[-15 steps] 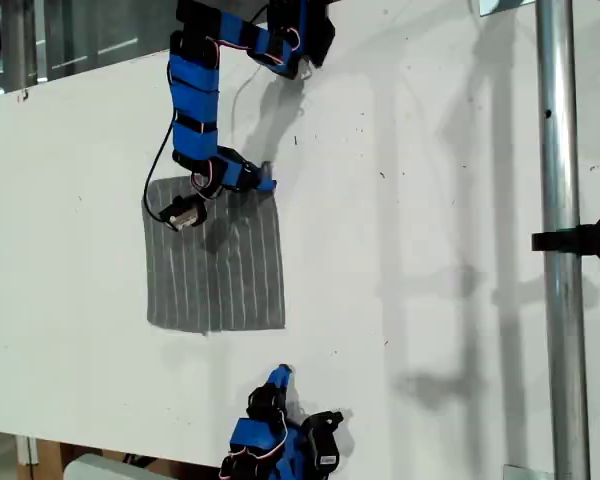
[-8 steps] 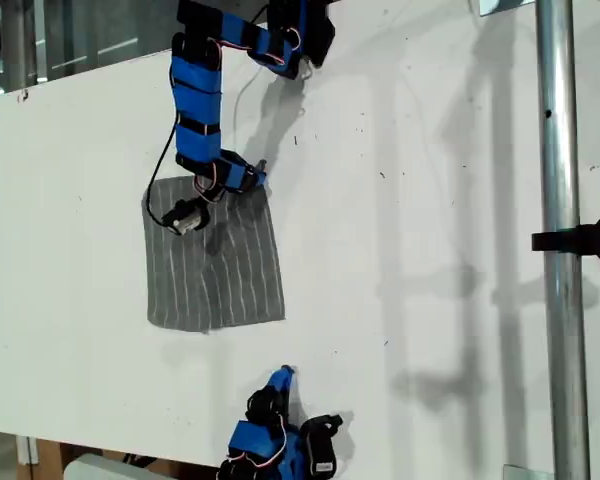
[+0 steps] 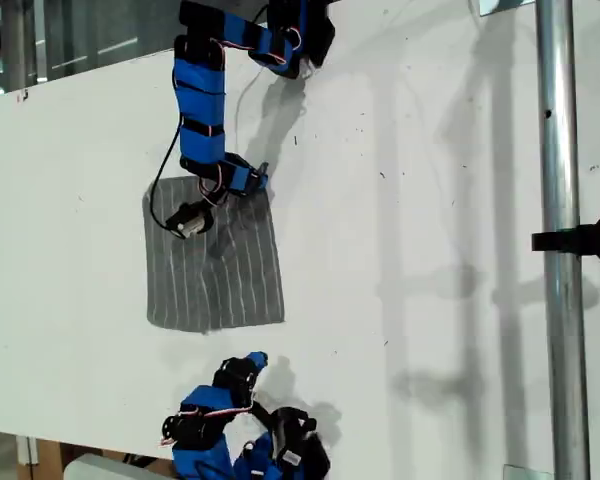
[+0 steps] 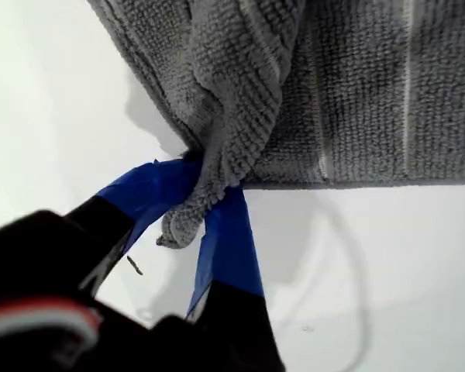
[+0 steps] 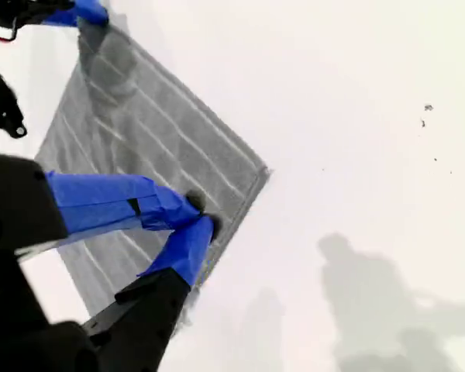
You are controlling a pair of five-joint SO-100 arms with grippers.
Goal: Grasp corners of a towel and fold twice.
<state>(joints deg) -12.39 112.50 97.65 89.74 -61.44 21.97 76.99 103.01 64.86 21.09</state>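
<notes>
The grey striped towel [image 3: 215,265] lies flat on the white table [image 3: 430,200], left of centre in the exterior view. My first gripper [image 3: 260,183] is at the towel's far corner on the exterior view's right. In the first wrist view this gripper [image 4: 205,205] is shut on that bunched corner [image 4: 182,225], and the cloth [image 4: 356,93] rises in a fold from it. My second gripper [image 3: 255,360] hovers just off the towel's near edge. Its blue fingertips [image 5: 204,215] meet with nothing between them, just off the towel [image 5: 139,155] and close to its near corner [image 5: 260,172].
A vertical metal pole [image 3: 560,240] with a black clamp [image 3: 585,240] stands at the exterior view's right. The first arm's black cable [image 3: 160,175] loops beside the towel's far edge. The table's near edge runs along the bottom of the exterior view.
The second arm has swung toward the exterior view's left and its gripper has moved nearer the towel's near edge. The first gripper has stayed on its corner, shifting only slightly.
</notes>
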